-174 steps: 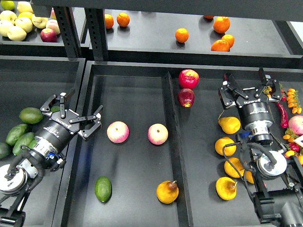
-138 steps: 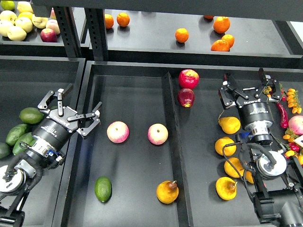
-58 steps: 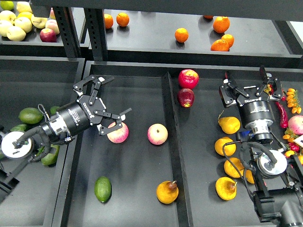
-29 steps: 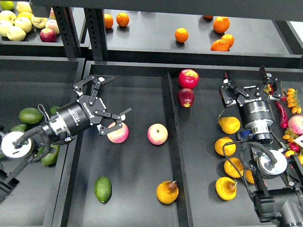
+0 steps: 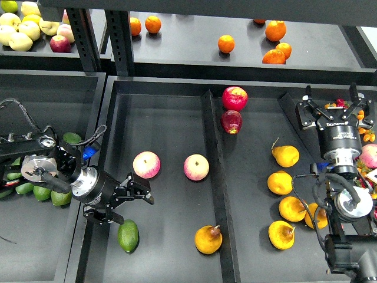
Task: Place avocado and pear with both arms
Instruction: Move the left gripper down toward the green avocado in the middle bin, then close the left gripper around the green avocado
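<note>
A dark green avocado lies at the front left of the middle tray. My left gripper hangs open just above and behind it, fingers spread, not touching it. An orange-yellow pear with a brownish top lies at the front of the same tray, next to the divider. My right gripper is open and empty over the back right of the right tray, away from the pear. Several more pears lie in the right tray.
Two pink-red apples lie mid-tray. Two red apples lie just right of the divider. More avocados are piled in the left tray under my left arm. Oranges and pale apples sit on the back shelf.
</note>
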Robot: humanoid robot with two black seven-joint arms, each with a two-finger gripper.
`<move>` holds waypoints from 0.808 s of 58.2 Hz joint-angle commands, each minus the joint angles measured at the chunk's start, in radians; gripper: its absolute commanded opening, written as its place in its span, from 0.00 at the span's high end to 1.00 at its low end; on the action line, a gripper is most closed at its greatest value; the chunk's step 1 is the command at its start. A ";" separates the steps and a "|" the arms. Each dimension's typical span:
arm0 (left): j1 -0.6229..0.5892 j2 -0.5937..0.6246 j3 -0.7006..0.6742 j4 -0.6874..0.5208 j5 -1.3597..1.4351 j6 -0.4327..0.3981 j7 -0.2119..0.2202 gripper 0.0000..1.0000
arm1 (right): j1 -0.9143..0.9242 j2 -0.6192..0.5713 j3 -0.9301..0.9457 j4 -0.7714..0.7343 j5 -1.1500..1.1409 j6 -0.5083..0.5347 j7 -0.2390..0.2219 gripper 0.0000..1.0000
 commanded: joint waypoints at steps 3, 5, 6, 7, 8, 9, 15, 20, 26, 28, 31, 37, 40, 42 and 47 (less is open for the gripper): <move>0.027 -0.036 0.010 0.062 0.050 0.000 0.000 0.02 | 0.000 0.000 0.000 0.000 0.000 0.000 -0.001 0.01; 0.033 -0.043 0.010 0.073 0.067 0.000 0.000 0.02 | 0.000 0.000 0.000 0.000 0.000 0.000 -0.001 0.01; 0.036 -0.045 0.010 0.074 0.070 0.000 0.000 0.02 | 0.000 0.000 0.000 0.000 0.000 0.000 -0.001 0.01; 0.039 -0.049 0.010 0.080 0.078 0.000 0.000 0.02 | 0.000 0.000 0.000 0.000 0.000 0.000 -0.001 0.01; 0.044 -0.053 0.010 0.086 0.087 0.000 0.000 0.02 | 0.000 0.000 0.000 0.000 0.000 0.000 -0.001 0.01; 0.045 -0.054 0.010 0.089 0.092 0.000 0.000 0.02 | 0.000 0.000 0.000 0.000 0.000 0.000 -0.001 0.01; 0.054 -0.071 0.010 0.111 0.130 0.000 0.000 0.02 | 0.000 0.000 0.000 0.000 0.000 0.000 -0.001 0.01; 0.056 -0.079 0.010 0.116 0.141 0.000 0.000 0.02 | 0.000 0.000 0.000 0.000 0.000 0.000 -0.001 0.01; 0.067 -0.085 0.010 0.128 0.145 0.000 0.000 0.02 | -0.002 0.000 0.000 0.000 0.000 0.000 -0.001 0.01; 0.073 -0.086 0.010 0.129 0.148 0.000 0.000 0.02 | -0.002 0.000 0.000 0.000 0.000 0.001 -0.001 0.01; 0.084 -0.086 0.008 0.132 0.154 0.000 0.000 0.02 | 0.000 0.000 0.000 0.000 0.002 0.001 -0.001 0.01; 0.100 -0.103 0.008 0.139 0.158 0.000 0.000 0.02 | -0.002 0.000 0.000 0.000 0.002 0.000 -0.001 0.01; 0.100 -0.109 0.008 0.146 0.158 0.000 0.000 0.02 | -0.002 0.000 0.000 0.000 0.000 0.001 -0.001 0.01; 0.100 -0.115 0.008 0.151 0.158 0.000 0.000 0.02 | -0.002 0.000 0.000 0.000 0.002 0.001 -0.001 0.01; 0.100 -0.128 0.005 0.160 0.158 0.000 0.000 0.02 | -0.002 0.000 0.000 0.000 0.002 0.001 -0.001 0.01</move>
